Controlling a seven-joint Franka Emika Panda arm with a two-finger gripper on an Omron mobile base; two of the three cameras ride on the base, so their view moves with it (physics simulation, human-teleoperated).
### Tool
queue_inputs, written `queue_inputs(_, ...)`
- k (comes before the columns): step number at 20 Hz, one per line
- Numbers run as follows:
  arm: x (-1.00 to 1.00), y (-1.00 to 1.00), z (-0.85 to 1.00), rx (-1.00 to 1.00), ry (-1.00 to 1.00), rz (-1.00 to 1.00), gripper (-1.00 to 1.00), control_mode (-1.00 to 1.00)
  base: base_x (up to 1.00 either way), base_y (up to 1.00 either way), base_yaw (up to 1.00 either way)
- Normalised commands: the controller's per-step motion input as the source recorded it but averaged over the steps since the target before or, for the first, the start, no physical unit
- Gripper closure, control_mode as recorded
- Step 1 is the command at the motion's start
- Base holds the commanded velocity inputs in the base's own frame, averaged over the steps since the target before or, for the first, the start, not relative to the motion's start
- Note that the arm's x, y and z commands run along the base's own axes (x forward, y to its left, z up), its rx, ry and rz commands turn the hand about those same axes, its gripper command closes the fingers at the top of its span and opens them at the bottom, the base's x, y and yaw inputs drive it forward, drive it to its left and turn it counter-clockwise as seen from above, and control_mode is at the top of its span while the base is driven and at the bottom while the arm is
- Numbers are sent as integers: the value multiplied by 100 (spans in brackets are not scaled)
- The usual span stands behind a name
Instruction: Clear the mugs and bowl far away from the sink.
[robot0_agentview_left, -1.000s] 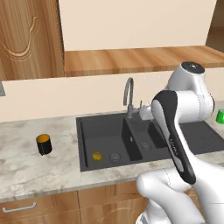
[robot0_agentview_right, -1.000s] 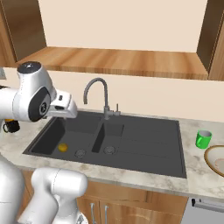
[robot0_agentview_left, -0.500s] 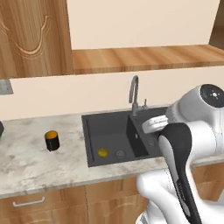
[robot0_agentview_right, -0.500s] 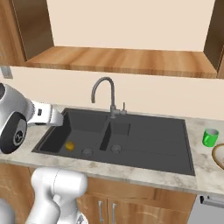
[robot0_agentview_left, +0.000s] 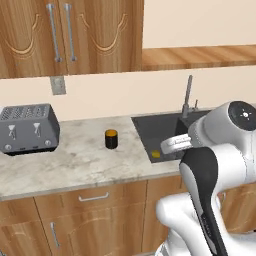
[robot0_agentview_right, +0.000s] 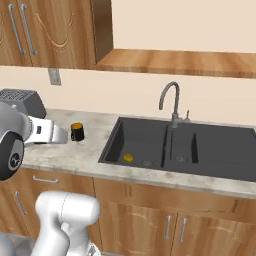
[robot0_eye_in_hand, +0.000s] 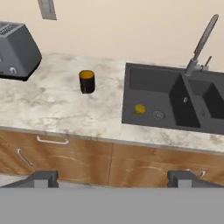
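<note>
cylindrical black mug (robot0_agentview_left: 111, 139) on marbled counter (robot0_agentview_left: 75, 165) beside matte sink (robot0_agentview_left: 165, 131).

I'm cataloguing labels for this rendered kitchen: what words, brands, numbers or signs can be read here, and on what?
None: no readable text on anything.
The grey four-slot toaster has two small pale marks on its side, too small to read as signs.
The black mug with orange-yellow inside, the dark grey double-basin sink, the grey wall plate and the wooden cabinet doors are plain.
</note>
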Motion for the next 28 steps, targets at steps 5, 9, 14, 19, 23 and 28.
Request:
queue_inputs(5, 0, 0, 0, 0, 0, 0, -100, 100, 23, 55, -1)
queue_inputs(9, 0, 0, 0, 0, 0, 0, -100, 100, 25, 2, -1)
queue_inputs(14, 0, 0, 0, 0, 0, 0, -100, 100, 34, 10, -1)
queue_inputs(19, 0, 0, 0, 0, 0, 0, -100, 100, 47, 37, -5)
queue_inputs(23, 0, 0, 0, 0, 0, 0, -100, 100, 1, 26, -2)
queue_inputs(28, 0, 0, 0, 0, 0, 0, -100, 100, 2, 35, -19)
